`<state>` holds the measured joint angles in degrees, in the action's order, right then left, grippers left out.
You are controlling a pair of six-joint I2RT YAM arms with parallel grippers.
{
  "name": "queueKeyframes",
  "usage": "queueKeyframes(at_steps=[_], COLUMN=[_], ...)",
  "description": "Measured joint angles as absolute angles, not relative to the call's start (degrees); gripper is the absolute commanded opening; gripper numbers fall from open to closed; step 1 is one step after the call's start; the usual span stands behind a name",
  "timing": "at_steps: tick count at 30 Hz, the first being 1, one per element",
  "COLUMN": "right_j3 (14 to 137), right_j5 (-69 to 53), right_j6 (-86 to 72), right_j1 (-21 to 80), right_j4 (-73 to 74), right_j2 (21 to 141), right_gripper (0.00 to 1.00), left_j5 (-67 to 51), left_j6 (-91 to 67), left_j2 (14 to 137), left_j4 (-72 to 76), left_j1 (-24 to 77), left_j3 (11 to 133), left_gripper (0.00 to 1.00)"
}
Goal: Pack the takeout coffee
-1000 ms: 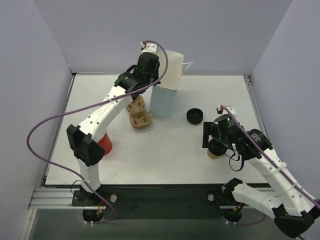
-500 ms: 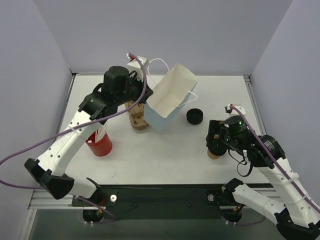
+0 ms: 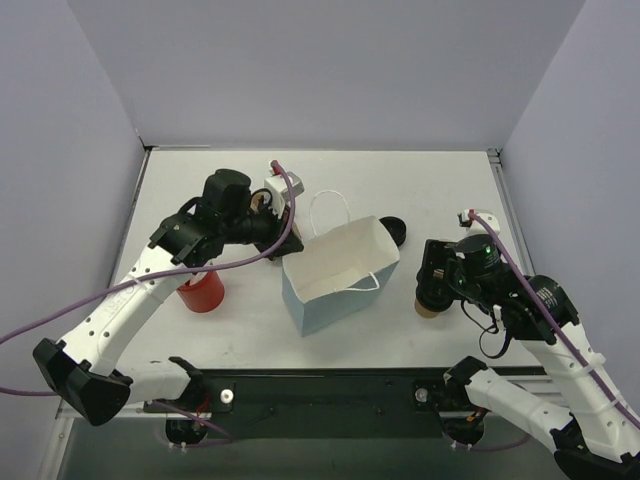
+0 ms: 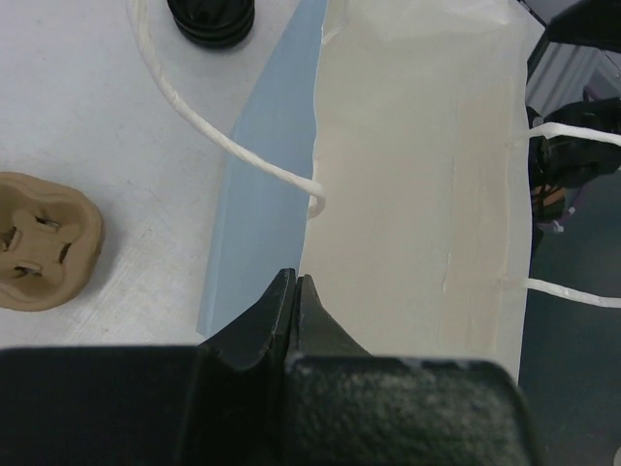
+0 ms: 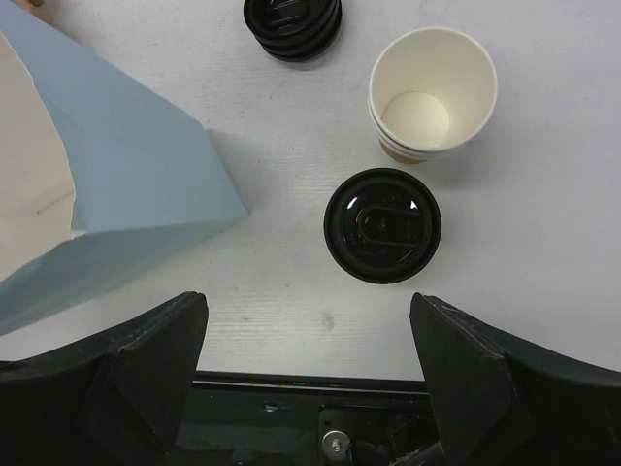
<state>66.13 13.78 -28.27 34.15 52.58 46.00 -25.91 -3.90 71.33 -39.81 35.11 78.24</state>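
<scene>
Two lilac walls (image 3: 60,150) flanked the white table (image 3: 440,190); left tool (image 4: 296,286) gripped the bag (image 3: 335,275), since dragged nearer; right tool (image 5: 306,311) gaped.

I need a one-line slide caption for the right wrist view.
Open right hand hovers over a lidded cup, beside an empty cup, spare lids and the blue bag.

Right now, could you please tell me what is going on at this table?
The left gripper is shut on the rim of the light blue paper bag, holding it tipped with its mouth open. The right gripper hangs open above the lidded kraft cup. The red cup stands outside the bag, and no cup shows inside it yet.
</scene>
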Motion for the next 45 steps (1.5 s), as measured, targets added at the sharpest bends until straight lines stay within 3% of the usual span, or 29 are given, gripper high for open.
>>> queueKeyframes(at_steps=[11,13,16,17,20,21,28,39,45], right_j3=[66.9,66.9,66.9,66.9,66.9,66.9,66.9,66.9,66.9], right_j5=[13.8,13.7,13.7,13.7,13.7,13.7,12.5,11.2,10.7], right_j6=[-28.3,-28.3,-28.3,-28.3,-28.3,-28.3,-28.4,-28.3,-27.5], right_j1=[34.2,34.2,34.2,34.2,34.2,34.2,34.2,34.2,34.2], right_j4=[53.0,53.0,53.0,52.9,52.9,52.9,52.8,51.3,50.1], right_j2=[46.2,46.3,46.5,46.5,46.7,46.7,47.1,48.2,48.9], right_gripper=[0.88,0.88,0.88,0.88,0.88,0.88,0.88,0.88,0.87], left_j5=[-31.7,-31.6,-30.7,-30.3,-28.9,-28.3,-19.2,-7.9,7.5], left_j6=[1.0,1.9,3.0,3.3,3.8,3.8,-0.4,-10.4,-16.1], left_j2=[74.1,74.4,75.0,75.2,75.8,75.9,74.5,63.1,59.9], left_j4=[-41.8,-41.9,-42.5,-42.8,-43.4,-43.4,-41.7,-41.8,-45.0], left_j1=[31.6,31.0,31.0,31.0,31.0,31.0,31.0,31.0,31.0], left_j3=[76.9,77.2,78.2,78.6,79.7,79.9,81.2,82.6,82.5], left_gripper=[0.00,0.05,0.17,0.29,0.36,0.45,0.72,0.77,0.77])
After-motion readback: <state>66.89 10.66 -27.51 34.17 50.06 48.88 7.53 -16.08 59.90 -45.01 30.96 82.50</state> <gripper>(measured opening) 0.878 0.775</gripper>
